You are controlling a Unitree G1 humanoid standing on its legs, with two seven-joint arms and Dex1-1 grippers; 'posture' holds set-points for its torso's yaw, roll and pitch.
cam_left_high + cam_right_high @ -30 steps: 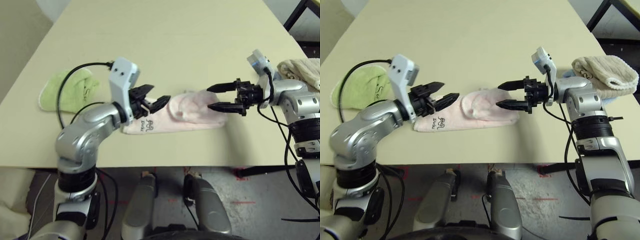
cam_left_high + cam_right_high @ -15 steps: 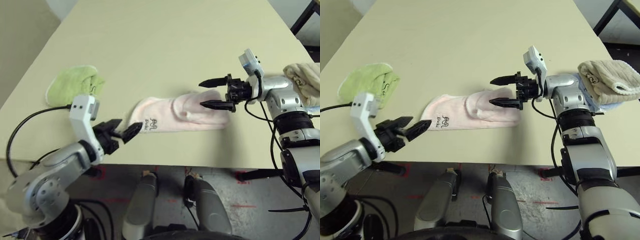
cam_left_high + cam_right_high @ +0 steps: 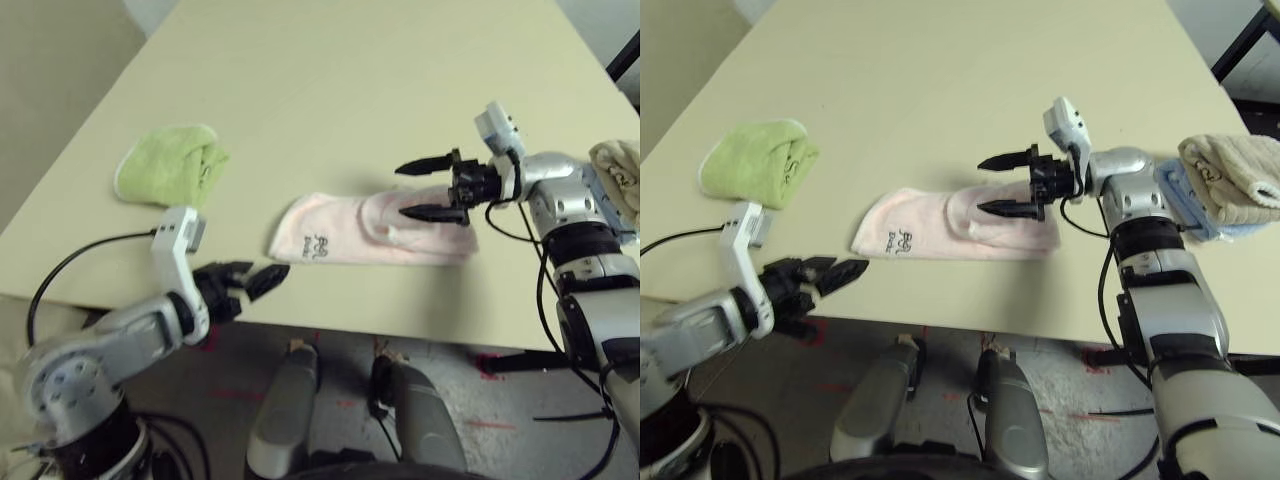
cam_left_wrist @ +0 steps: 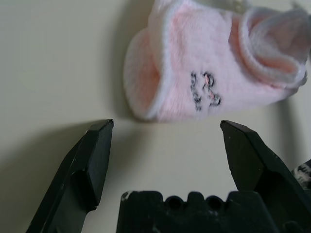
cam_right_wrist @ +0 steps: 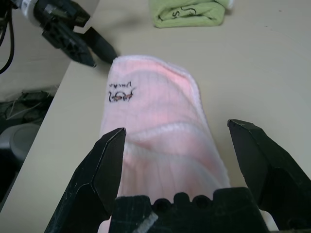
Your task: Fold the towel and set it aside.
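**Left gripper withdrawn from folded towel**

Item: pink towel [image 3: 375,229], folded into a long narrow bundle, laid flat near the front edge of the counter [image 3: 350,90], embroidered motif uppermost at its left end.

Change noted: the left gripper [image 3: 245,285], a second ago at the towel's left end, has been drawn back and down to the counter's front edge; jaws apart, nothing held. The right gripper [image 3: 428,187] is kept over the towel's right end, jaws wide apart, empty.

Reading: folding is judged complete or nearly so; setting aside is not yet done.

Also on the counter: green towel [image 3: 170,165], far left; beige towel [image 3: 1230,172] on a blue one [image 3: 1188,205], far right.
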